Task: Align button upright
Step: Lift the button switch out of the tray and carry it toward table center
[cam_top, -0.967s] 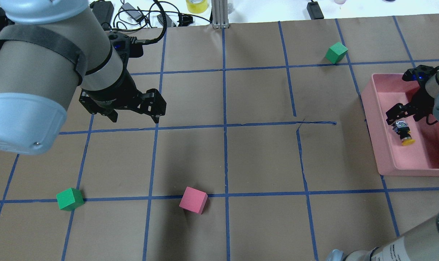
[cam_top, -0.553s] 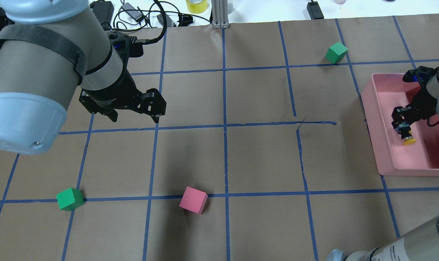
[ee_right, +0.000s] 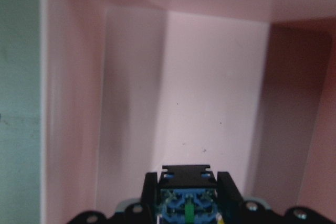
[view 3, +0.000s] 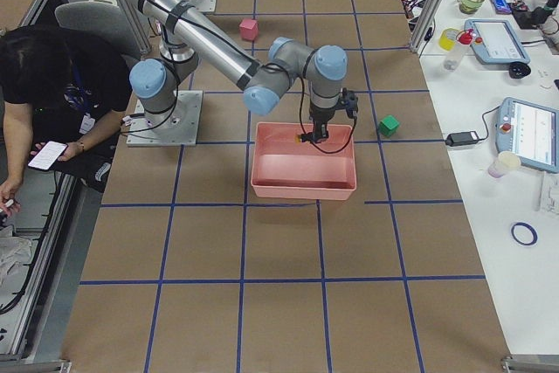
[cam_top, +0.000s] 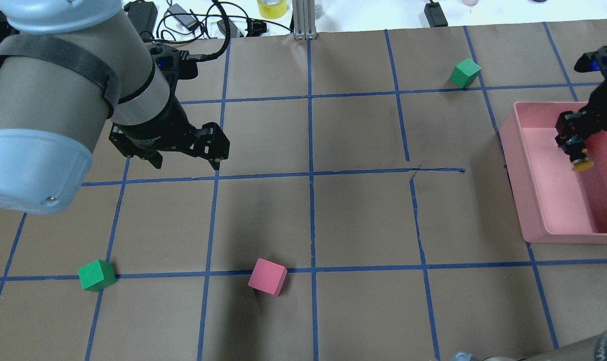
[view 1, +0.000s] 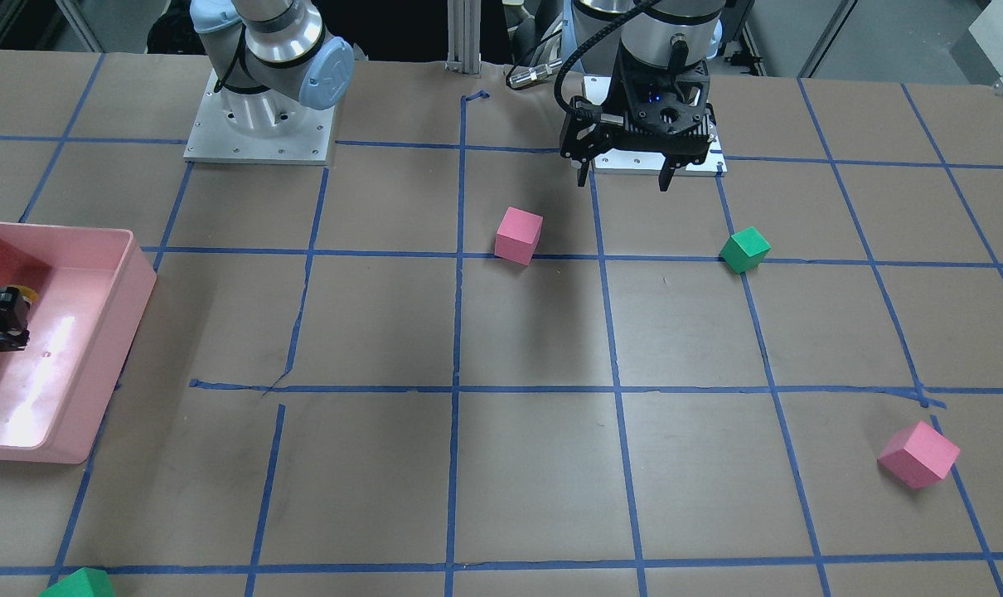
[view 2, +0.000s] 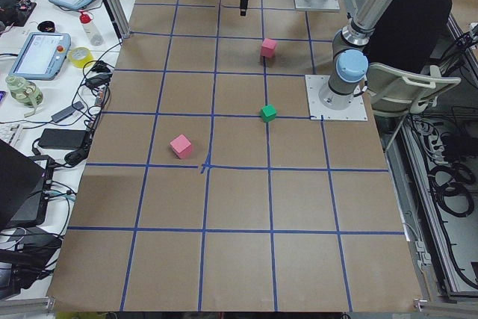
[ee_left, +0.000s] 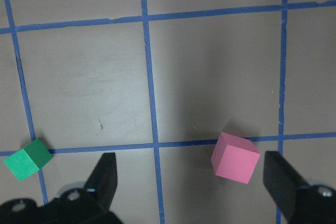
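Brown paper surface (cam_top: pixel 363 220) gridded in blue tape (cam_top: pixel 312 220); pink plastic bin (cam_top: pixel 526 195) under the black right pincer (cam_top: pixel 573 144), whose button (cam_top: pixel 582 164) has a yellow cap, seemingly black body.

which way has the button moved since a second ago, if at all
Yes: the button moved up off the pink bin's floor, gripped by the right gripper.
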